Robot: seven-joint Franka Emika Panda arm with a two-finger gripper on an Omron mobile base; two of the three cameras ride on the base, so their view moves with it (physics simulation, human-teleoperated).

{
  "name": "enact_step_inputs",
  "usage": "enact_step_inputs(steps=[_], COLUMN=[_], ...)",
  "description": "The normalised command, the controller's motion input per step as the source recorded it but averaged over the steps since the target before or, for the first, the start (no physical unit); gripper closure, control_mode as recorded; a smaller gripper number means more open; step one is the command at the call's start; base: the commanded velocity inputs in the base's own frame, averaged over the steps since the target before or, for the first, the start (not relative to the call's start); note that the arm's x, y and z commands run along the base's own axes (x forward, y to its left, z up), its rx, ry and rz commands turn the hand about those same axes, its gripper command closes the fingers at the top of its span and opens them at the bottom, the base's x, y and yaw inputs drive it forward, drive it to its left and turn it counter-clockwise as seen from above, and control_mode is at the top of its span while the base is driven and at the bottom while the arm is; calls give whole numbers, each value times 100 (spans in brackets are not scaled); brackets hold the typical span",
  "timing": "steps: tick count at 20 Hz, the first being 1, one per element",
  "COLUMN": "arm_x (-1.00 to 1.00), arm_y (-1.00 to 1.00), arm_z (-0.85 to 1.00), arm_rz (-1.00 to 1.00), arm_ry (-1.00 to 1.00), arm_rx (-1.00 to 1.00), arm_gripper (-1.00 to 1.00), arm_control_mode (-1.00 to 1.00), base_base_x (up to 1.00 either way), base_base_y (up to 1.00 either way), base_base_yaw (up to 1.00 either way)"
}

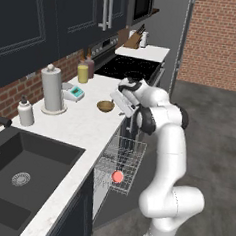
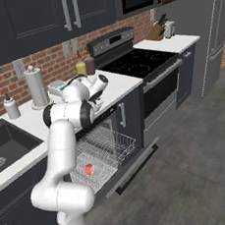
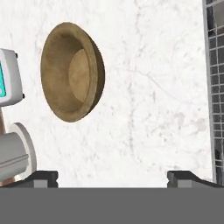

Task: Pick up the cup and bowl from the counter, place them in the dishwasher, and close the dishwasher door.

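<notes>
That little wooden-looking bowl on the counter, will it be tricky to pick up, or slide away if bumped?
The bowl looks rigid and probably light, being small and wood-coloured. Its shallow sloping wall may give the open fingers little to pinch, so a grip across the rim seems likelier. Sitting upright on the smooth white counter, it would probably slide rather than tip if nudged.

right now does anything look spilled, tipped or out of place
Nothing stands out. The bowl sits upright on the counter, the cup lies in the dishwasher rack, and the open gripper hangs over the counter.
</notes>
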Motion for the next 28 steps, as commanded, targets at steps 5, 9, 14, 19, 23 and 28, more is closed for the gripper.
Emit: enact_step_inputs(steps=[5, 9, 14, 19, 23, 28], arm_x=[19, 20, 22, 35, 27, 14], arm_y=[0, 0, 0, 1, 1, 3], arm_z=[-15, -20, -12, -1, 0, -10], arm_rz=[0, 0, 0, -1, -3, -1], arm_ry=[0, 0, 0, 0, 0, 0], arm_rx=[-1, -3, -3, -3, -1, -2], arm_gripper=[-100, -100, -100, -100, -100, -100], arm_control_mode=[-100, -100, -100, -100, -100, -100], base_base_x=[0, 0, 0, 0, 0, 0], base_base_y=[0, 0, 0, 0, 0, 0], base_base_yaw=[0, 0, 0, 0, 0, 0])
